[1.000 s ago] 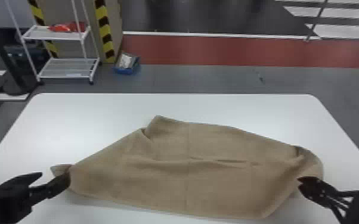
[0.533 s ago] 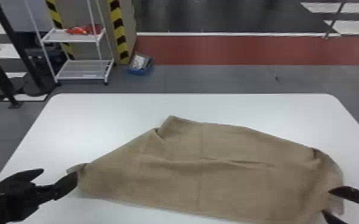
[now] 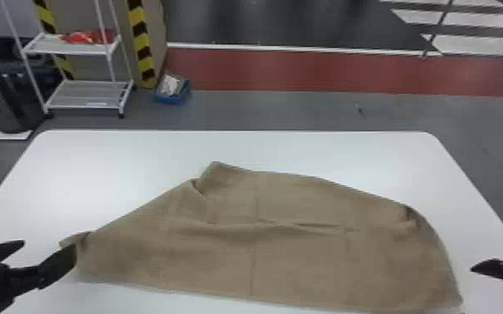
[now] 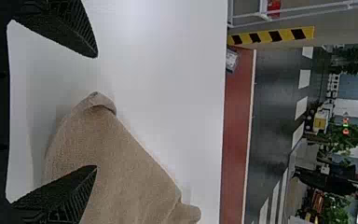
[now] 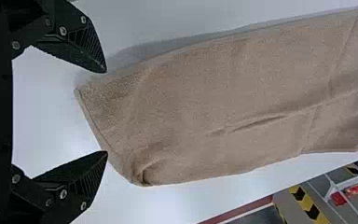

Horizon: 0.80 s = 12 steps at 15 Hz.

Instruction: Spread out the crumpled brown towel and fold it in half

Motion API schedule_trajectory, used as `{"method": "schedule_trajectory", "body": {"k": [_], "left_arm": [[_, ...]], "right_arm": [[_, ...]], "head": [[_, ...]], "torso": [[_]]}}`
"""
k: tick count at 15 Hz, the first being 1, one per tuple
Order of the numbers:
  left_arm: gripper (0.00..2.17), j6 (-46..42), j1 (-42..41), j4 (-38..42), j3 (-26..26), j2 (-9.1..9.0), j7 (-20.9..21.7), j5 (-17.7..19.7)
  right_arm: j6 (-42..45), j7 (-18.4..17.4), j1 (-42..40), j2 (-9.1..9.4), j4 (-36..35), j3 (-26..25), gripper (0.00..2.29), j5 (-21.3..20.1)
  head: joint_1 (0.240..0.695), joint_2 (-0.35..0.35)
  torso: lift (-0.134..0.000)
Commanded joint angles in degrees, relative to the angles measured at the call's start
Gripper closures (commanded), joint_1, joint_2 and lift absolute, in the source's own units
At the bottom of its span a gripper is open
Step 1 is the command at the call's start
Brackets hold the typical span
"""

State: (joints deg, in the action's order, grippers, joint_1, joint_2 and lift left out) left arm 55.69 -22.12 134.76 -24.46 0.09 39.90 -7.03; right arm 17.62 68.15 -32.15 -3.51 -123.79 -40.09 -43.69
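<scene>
My left gripper (image 3: 50, 250) stands open at the left end of the brown towel (image 3: 263, 242), one finger overlapping its edge. In the left wrist view the left gripper (image 4: 97, 112) has its fingers wide apart around the towel's folded-over corner (image 4: 103, 101). At the right, the right gripper (image 3: 478, 267) is just beyond the towel's right end. The right wrist view has the right gripper (image 5: 106, 112) open, with the towel's end (image 5: 93, 116) in front of its fingertips. The towel lies mostly flat, with a long crease across it and a rumpled far right corner.
The white table (image 3: 117, 163) has bare surface behind the towel and at both sides. Beyond it on the floor stand a white shelf rack (image 3: 87, 94) and a blue box (image 3: 172, 89).
The right gripper has opened and moved right, off the towel's end, which now lies flatter. The left gripper stays near the left corner. The head view has shifted sideways and back.
</scene>
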Motion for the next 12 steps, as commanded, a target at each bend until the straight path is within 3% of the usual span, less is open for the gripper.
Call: {"method": "schedule_trajectory", "body": {"k": [1,6,12], "left_arm": [[0.03,-0.5,-0.2,-0.1,0.0,-0.24,0.0,0.1],[0.03,-0.7,-0.4,-0.5,0.4,-0.24,0.0,0.2],[0.03,-1.4,-1.1,-0.4,0.4,-0.24,-0.1,0.2]], "right_arm": [[0.0,0.0,-0.2,-1.5,1.4,-1.2,0.44,-0.7],[-0.7,0.1,2.7,-3.7,6.5,0.7,0.62,-5.5],[-3.3,0.1,4.6,-3.7,8.2,4.1,0.62,-7.8]], "head": [[0.695,-0.1],[0.695,-0.158],[0.695,-0.154]], "torso": [[-0.125],[-0.125],[-0.125]]}}
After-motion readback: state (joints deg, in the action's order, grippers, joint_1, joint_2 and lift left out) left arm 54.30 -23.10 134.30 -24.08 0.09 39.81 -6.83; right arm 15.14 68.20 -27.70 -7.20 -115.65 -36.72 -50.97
